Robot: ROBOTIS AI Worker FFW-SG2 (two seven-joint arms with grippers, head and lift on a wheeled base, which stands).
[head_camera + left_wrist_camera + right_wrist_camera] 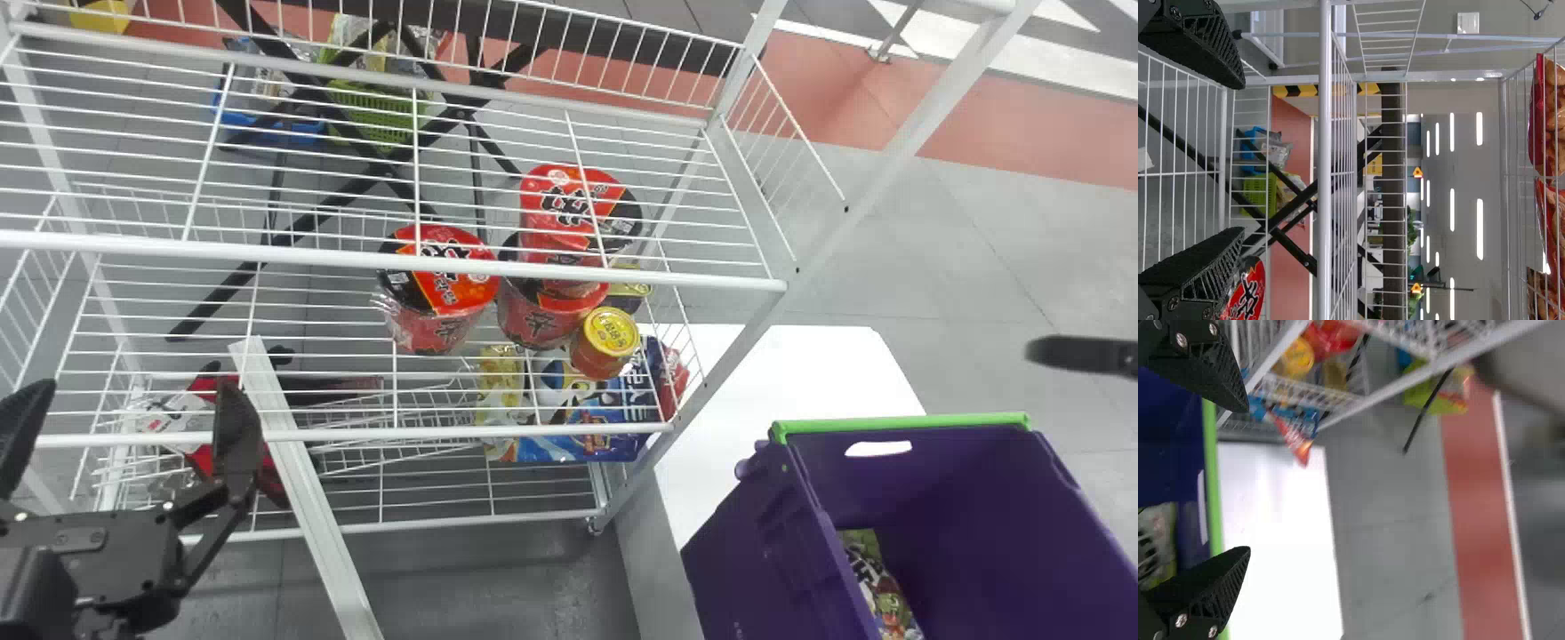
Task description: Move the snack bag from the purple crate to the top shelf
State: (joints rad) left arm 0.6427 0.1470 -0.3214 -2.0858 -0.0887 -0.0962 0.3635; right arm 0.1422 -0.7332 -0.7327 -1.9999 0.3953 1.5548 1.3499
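The snack bag (pixel 880 587) is seen at the lower right of the head view, lying inside the purple crate (pixel 765 551), low against its left wall. The bag is partly hidden by that wall; green and red printing can be made out on it.

At the lower left of the frame, the left gripper (pixel 133 398) is held in front of the wire rack (pixel 267 252), its two black fingers (pixel 1198 40) spread well apart, with an open gap between them. Behind it, a pale upright bar (pixel 298 498) is seen slanting down to the bottom edge. Near the middle, red-lidded noodle tubs (pixel 444 324) are seen through the rack's wires, with a small yellow-lidded cup (pixel 613 332) just beside them. Below these, a blue bag (pixel 578 444) is placed next to a yellow one.

Right of the rack, a white table (pixel 800 369) is seen, partly covered by the crate, whose green rim (pixel 898 424) is turned toward the top of the frame. At the right edge, part of the right gripper (pixel 1080 355) is seen, dark and blurred. In the right wrist view, its fingers (pixel 1208 370) are parted widely, and the crate and part of the snack bag can be seen beyond the gap.
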